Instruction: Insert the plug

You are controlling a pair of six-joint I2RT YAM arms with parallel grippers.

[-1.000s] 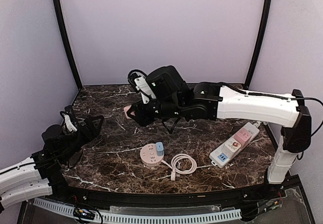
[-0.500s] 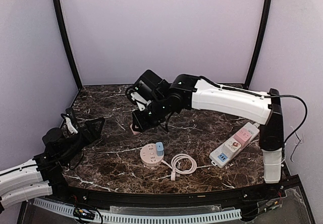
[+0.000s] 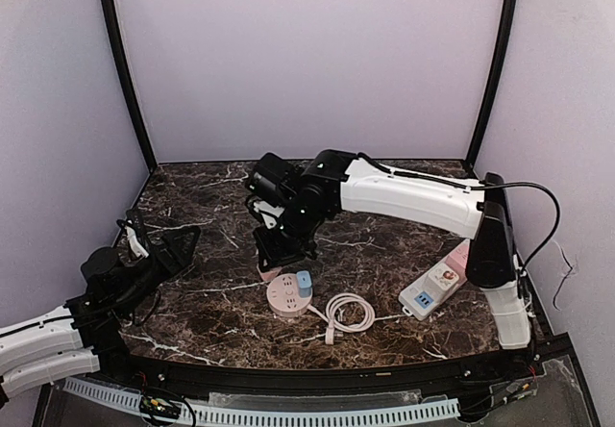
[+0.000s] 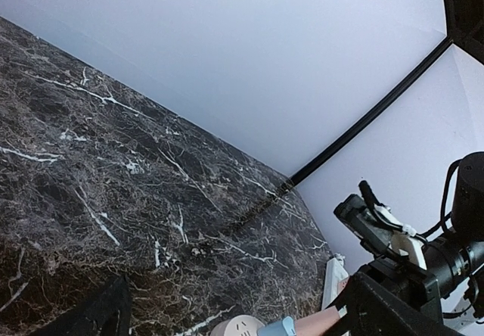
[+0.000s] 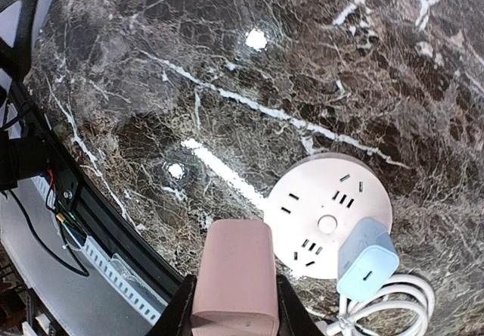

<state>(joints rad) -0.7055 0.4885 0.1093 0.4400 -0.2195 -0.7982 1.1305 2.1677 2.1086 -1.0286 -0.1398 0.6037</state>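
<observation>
We look down on a dark marble table [image 3: 211, 321] with white veins, walled in pale lilac. The right arm [image 3: 413, 196] stretches from the near right corner across to the middle, and its wrist is bent downward. The left arm [image 3: 38, 345] lies low at the near left. Its left gripper [image 3: 159, 239] is raised off the marble with the fingers spread wide and nothing between them. A white power strip [image 3: 437, 283] lies at an angle on the right, partly behind the right arm. A white cable [image 3: 348, 313] is coiled between it and a round pink socket hub [image 3: 288, 295] near the table's middle.

The right gripper [image 3: 276, 262] points down just beyond the hub's far left rim, clenched on a pink plug [image 5: 231, 272]. In the wrist view this plug sits beside the hub's face and not over it. We cannot tell whether it touches the rim. A small blue adapter [image 5: 367, 264] is seated at the hub's right edge.
</observation>
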